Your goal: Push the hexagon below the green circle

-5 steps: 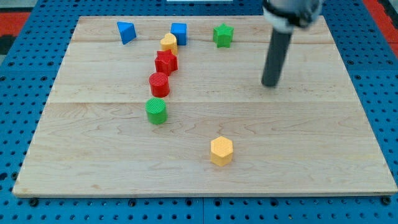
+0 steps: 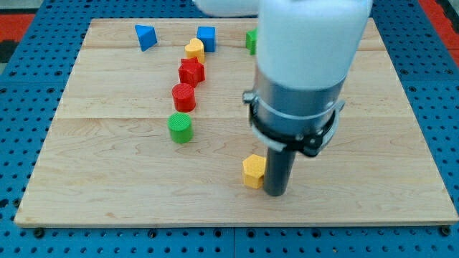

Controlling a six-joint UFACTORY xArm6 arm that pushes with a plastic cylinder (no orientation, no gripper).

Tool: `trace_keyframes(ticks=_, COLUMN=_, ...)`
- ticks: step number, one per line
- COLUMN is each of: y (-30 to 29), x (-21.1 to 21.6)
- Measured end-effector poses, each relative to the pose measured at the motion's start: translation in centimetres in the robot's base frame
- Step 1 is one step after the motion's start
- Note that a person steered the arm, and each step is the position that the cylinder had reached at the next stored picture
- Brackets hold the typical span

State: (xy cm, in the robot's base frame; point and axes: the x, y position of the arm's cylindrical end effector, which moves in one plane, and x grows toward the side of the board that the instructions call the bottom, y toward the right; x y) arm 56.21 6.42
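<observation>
The yellow hexagon [image 2: 252,172] lies on the wooden board [image 2: 107,186] near the view's bottom, right of centre. The green circle [image 2: 181,127] stands to its upper left, well apart from it. My tip [image 2: 275,192] is down on the board right next to the hexagon's right side, touching it or nearly so. The arm's large body hides much of the board above the hexagon.
A red circle [image 2: 183,97], a red star [image 2: 191,72] and a yellow heart [image 2: 194,49] run in a line up from the green circle. A blue triangle [image 2: 145,36] and a blue cube [image 2: 206,37] sit near the top. A green block [image 2: 251,40] is mostly hidden by the arm.
The rod has swept from the board's upper right down to the hexagon's right side. The hexagon has hardly shifted. The other blocks have not moved.
</observation>
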Motion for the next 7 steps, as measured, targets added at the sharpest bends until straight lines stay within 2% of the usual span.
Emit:
trace_keyframes(ticks=1, y=1.3, x=-3.3)
trace_keyframes(ticks=2, y=2.1, x=2.6)
trace_keyframes(ticks=3, y=1.5, x=5.6)
trace_keyframes(ticks=4, y=-0.7, x=4.0)
trace_keyframes(ticks=7, y=-3.2, x=-5.7)
